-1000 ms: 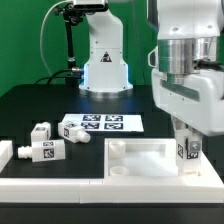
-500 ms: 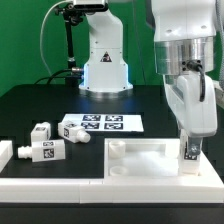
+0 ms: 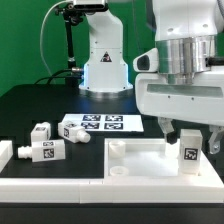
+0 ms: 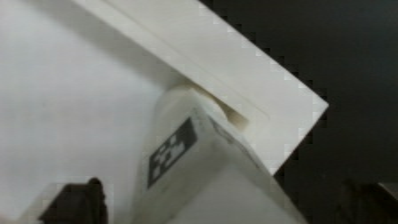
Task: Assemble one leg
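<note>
One leg [image 3: 188, 156], a stubby white peg with a square tag sticker, stands upright in the corner of the large white square panel [image 3: 145, 160] at the exterior view's right. It also shows in the wrist view [image 4: 214, 160], set against the panel's raised rim [image 4: 214, 60]. My gripper [image 3: 189, 140] hangs over it, open, with one finger [image 3: 163, 132] on each side and a gap to the leg. In the wrist view the gripper [image 4: 231, 205] straddles the leg, and the dark fingertips [image 4: 75, 202] stand clear of it.
Two more tagged legs [image 3: 41, 131] [image 3: 46, 151] and a third white part [image 3: 4, 152] lie on the black table at the exterior view's left. The marker board [image 3: 100, 125] lies behind the panel. A long white rail [image 3: 90, 186] runs along the front.
The hand has turned partway around the upright leg and now shows its broad side. Its fingers stand apart from the leg. The leg has stayed in the panel corner.
</note>
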Controlling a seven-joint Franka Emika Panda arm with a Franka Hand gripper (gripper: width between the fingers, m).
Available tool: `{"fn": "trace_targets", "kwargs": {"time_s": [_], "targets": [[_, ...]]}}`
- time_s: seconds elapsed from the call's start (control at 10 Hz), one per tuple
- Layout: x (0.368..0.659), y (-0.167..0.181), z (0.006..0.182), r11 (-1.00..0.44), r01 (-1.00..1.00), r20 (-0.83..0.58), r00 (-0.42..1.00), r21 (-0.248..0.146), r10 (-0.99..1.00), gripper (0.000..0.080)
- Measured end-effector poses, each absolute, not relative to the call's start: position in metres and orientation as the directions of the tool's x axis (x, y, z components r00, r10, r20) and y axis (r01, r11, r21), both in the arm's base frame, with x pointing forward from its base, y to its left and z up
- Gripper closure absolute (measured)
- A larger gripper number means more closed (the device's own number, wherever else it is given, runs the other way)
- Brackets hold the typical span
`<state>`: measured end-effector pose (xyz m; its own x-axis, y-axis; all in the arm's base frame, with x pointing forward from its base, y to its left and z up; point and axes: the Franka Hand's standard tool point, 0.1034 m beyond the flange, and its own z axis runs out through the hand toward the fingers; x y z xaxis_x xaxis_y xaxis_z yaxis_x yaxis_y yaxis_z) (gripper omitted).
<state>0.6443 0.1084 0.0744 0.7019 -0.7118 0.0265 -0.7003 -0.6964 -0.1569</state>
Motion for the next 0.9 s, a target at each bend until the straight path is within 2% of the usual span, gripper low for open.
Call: {"fn": "trace_targets", "kwargs": {"time_s": [0.1, 0.2, 0.3, 0.4, 0.5, 0.6, 0.7, 0.8, 0.9], "targets": [[0.6442, 0.1082, 0.0745, -0.764, -0.628, 0.043, 0.768, -0.146, -0.639, 0.0151], [0.6439, 0.1087, 0.0758, -0.899, -0.427, 0.074, 0.898, -0.095, -0.434, 0.0151], [0.6441, 0.1088, 0.0765, -0.955, -0.287, 0.075, 0.953, -0.078, -0.292, 0.0151], [0.6447, 0.1085, 0.0764, -0.93, -0.358, 0.072, 0.929, -0.088, -0.364, 0.0151], [0.6446, 0.1084, 0.0763, -0.923, -0.374, 0.07, 0.922, -0.088, -0.381, 0.0278], [0.6446, 0.1084, 0.0763, -0.918, -0.386, 0.069, 0.917, -0.089, -0.392, 0.0278], [0.6445, 0.1086, 0.0762, -0.889, -0.447, 0.063, 0.889, -0.094, -0.454, 0.0428], [0.6443, 0.1076, 0.0759, -0.851, -0.515, 0.055, 0.851, -0.097, -0.522, 0.0514], [0.6443, 0.1074, 0.0759, -0.835, -0.541, 0.052, 0.836, -0.098, -0.547, 0.0514]]}}
